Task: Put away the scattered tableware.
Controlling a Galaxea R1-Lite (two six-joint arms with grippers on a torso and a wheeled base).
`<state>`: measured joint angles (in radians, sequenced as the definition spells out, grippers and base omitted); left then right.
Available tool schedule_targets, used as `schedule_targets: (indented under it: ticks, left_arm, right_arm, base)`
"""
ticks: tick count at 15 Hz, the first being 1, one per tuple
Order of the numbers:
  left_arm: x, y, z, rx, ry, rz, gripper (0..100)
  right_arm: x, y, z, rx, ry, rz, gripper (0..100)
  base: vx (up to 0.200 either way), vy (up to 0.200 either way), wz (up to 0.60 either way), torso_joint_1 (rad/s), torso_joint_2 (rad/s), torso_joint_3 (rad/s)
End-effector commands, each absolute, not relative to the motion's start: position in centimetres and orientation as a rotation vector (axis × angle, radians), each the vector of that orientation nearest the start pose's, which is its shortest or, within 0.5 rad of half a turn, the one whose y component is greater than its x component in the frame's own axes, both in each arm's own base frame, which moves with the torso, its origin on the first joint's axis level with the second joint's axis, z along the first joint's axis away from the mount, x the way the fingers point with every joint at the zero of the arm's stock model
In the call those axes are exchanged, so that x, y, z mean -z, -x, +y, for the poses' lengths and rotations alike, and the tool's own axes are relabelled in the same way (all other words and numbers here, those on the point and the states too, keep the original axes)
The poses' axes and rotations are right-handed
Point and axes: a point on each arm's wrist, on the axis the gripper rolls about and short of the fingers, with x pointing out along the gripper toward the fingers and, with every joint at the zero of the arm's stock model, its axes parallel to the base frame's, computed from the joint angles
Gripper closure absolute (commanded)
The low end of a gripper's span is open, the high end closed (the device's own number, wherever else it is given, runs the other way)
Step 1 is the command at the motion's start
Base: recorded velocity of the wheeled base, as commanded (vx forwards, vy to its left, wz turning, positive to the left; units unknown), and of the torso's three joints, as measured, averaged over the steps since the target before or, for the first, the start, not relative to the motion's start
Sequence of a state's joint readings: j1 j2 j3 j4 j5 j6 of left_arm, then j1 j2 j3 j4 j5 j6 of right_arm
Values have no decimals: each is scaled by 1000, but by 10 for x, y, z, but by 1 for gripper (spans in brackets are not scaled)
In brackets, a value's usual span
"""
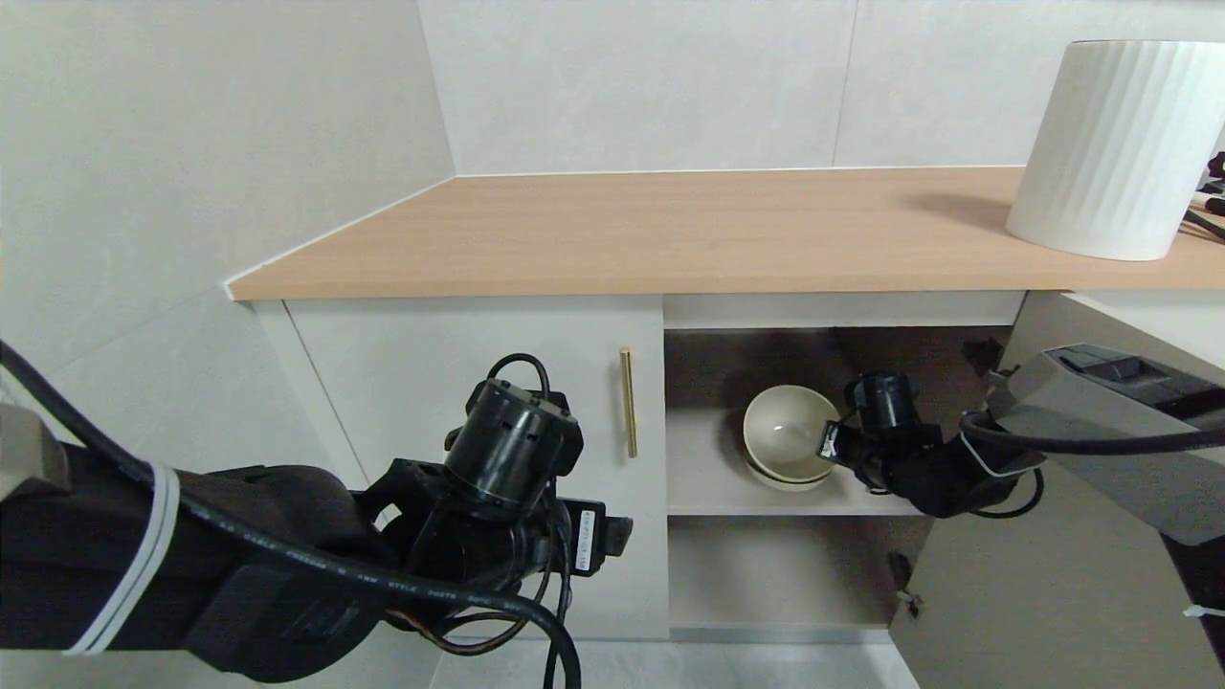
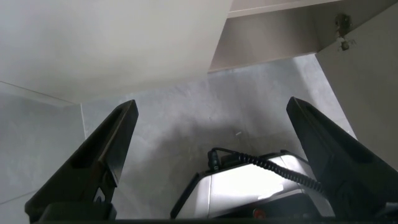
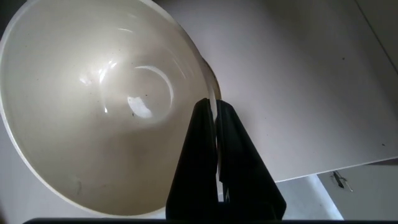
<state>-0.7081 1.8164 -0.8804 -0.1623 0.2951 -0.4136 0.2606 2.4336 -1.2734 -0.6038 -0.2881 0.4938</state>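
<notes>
you're at the placing step: your right gripper [image 3: 216,109] pinches the bowl [image 1: 787,431] by its 3 o'clock rim, tilted over a second dish [image 1: 780,481] on the cabinet shelf [image 1: 708,483]. next: level it, release, back straight out. the open door [image 1: 1005,593] crowds 4 o'clock. your left gripper [image 2: 211,106] hangs spread, empty.

Faint white print runs along the black cable [image 1: 388,582] and a wrist sticker [image 1: 587,529], neither legible.
</notes>
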Motion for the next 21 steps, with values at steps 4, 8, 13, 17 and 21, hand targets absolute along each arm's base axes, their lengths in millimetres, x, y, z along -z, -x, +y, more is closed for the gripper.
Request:
schedule_targets:
  ticks: [4,8,13,17,21]
  left_arm:
    - [-124,-240,-197,240,18,745,0]
    - [-125,-240,-196,241,21,743,0]
    - [-151,-243,-175,198,110,671,0]
    - [-223,-214,-119,216,260,478,0]
    - [-236,-189,-100,200,283,442,0]
  right_arm:
    - [-12,-438,113,152,-329,522,0]
    - [-14,-437,115,144,-328,521,0]
    - [-52,-407,120,86,-330,545,0]
    - [-146,-310,103,-191,-276,635,0]
    - [-186,-250,98,-285,-227,656,0]
  base:
    - [0,0,0,0,0,0]
    - [0,0,0,0,0,0]
    - [0,0,0,0,0,0]
    - [0,0,0,0,0,0]
    - [0,0,0,0,0,0]
